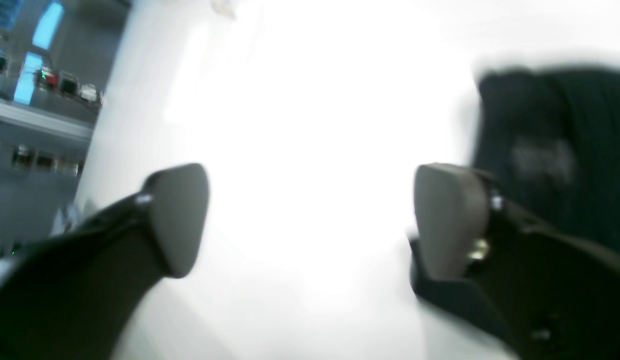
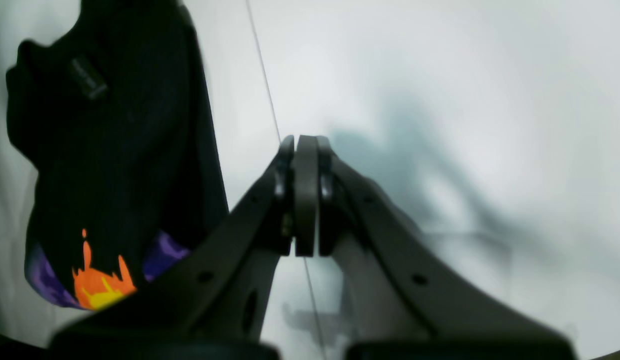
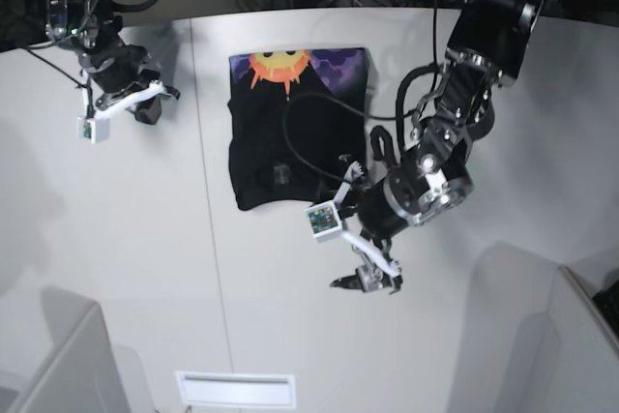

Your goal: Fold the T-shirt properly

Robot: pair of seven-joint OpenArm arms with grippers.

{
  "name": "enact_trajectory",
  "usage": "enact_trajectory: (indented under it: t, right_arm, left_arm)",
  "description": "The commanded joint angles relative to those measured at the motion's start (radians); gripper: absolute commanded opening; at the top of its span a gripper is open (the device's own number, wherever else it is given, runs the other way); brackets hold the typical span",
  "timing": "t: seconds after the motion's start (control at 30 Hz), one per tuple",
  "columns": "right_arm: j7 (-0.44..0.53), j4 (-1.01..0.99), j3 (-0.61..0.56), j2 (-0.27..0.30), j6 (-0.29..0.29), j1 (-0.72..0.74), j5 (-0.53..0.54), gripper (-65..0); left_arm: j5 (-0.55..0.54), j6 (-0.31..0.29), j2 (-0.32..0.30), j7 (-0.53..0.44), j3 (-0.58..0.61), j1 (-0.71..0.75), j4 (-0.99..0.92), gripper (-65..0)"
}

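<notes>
Your left gripper (image 1: 310, 220) is released above the table (image 3: 145, 239); your right gripper (image 2: 305, 195) is clenched, empty. The folded T-shirt (image 3: 295, 137) lies flat between them.

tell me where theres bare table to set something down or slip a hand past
Bare white table lies wide open left of the T-shirt, below the right end effector. More bare surface runs along the near edge, under the left end effector. It is crowded just right of the shirt, where the left arm and its cable overlap the cloth.
</notes>
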Motion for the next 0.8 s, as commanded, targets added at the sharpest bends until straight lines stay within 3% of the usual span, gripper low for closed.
enact_trajectory:
  t: [0.0, 0.17, 0.37, 0.47, 0.63, 0.77]
  right_arm:
    - [0.023, 0.019, 0.012, 0.022, 0.036, -0.012, 0.008, -65.0]
    - [0.121, 0.019, 0.03, 0.054, 0.151, -0.086, -0.012, -65.0]
    - [0.241, 0.021, 0.03, 0.059, 0.261, -0.201, -0.229, -65.0]
    - [0.335, 0.021, 0.032, 0.02, 0.297, -0.249, -0.361, -65.0]
    - [0.463, 0.018, 0.032, -0.047, 0.303, -0.299, -0.575, -65.0]
    - [0.523, 0.018, 0.07, -0.103, 0.303, -0.333, -0.662, -65.0]
  left_arm:
    - [0.012, 0.011, 0.004, -0.023, -0.035, 0.018, 0.059, -16.9]
    - [0.024, 0.011, 0.004, -0.026, -0.217, 0.219, 0.177, -65.0]
    - [0.021, 0.011, -0.025, -0.045, -0.365, 0.372, 0.181, -65.0]
    - [-0.058, 0.011, -0.031, -0.187, -0.444, 0.475, 0.167, -65.0]
    - [-0.181, 0.011, -0.03, -0.379, -0.559, 0.678, 0.157, -65.0]
    - [-0.272, 0.061, -0.028, -0.513, -0.626, 0.83, 0.157, -65.0]
